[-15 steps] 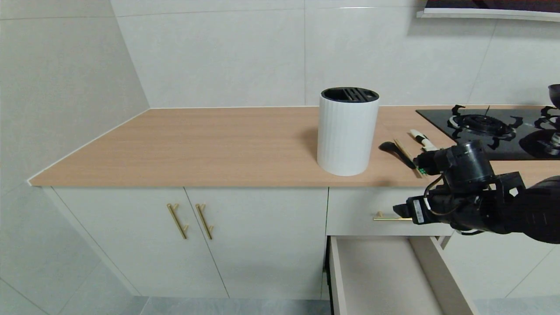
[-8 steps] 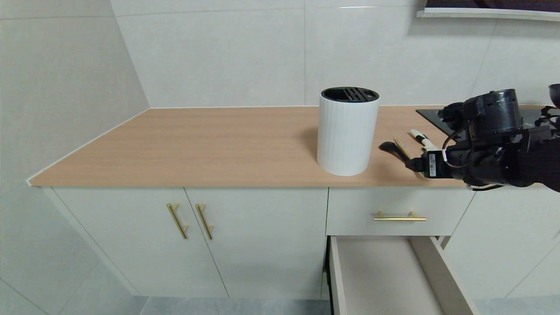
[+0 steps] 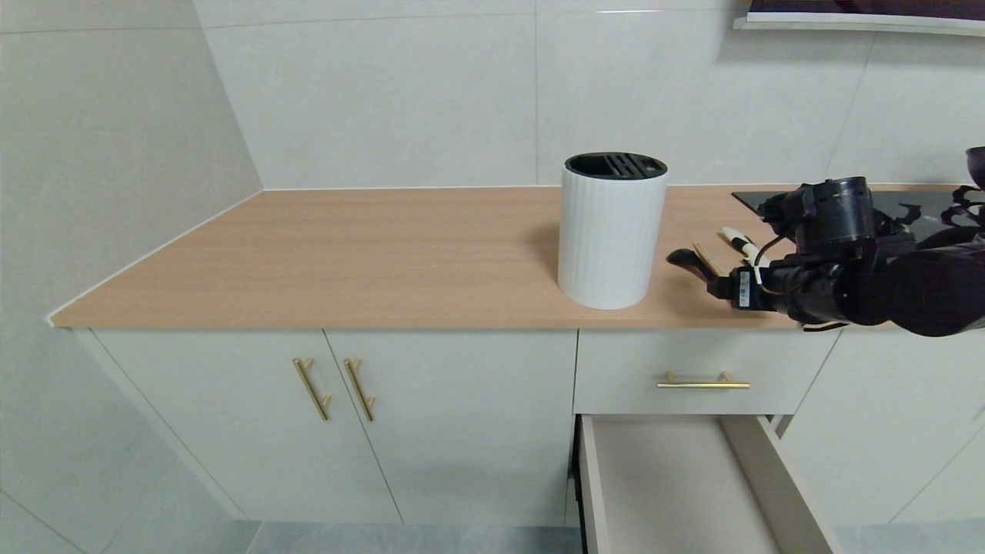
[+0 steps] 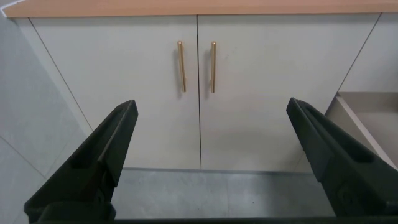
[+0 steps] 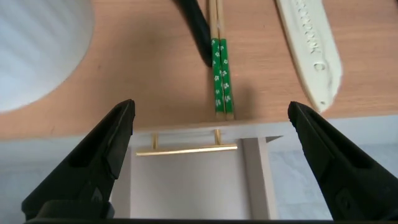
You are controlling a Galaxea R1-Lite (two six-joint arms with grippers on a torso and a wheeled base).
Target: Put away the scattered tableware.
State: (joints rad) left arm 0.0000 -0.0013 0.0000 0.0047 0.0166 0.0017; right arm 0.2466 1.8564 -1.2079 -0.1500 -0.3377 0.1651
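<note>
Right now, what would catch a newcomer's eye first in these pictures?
The tall white ribbed holder stands on the wooden counter; to its right the right gripper hangs open by the green-ended chopsticks at the counter's front edge. Below them a drawer is pulled out.

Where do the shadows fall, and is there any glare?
Head view: the white holder throws a soft shadow to its left on the countertop, no strong glare. Right wrist view: even light, no glare on the chopsticks.
</note>
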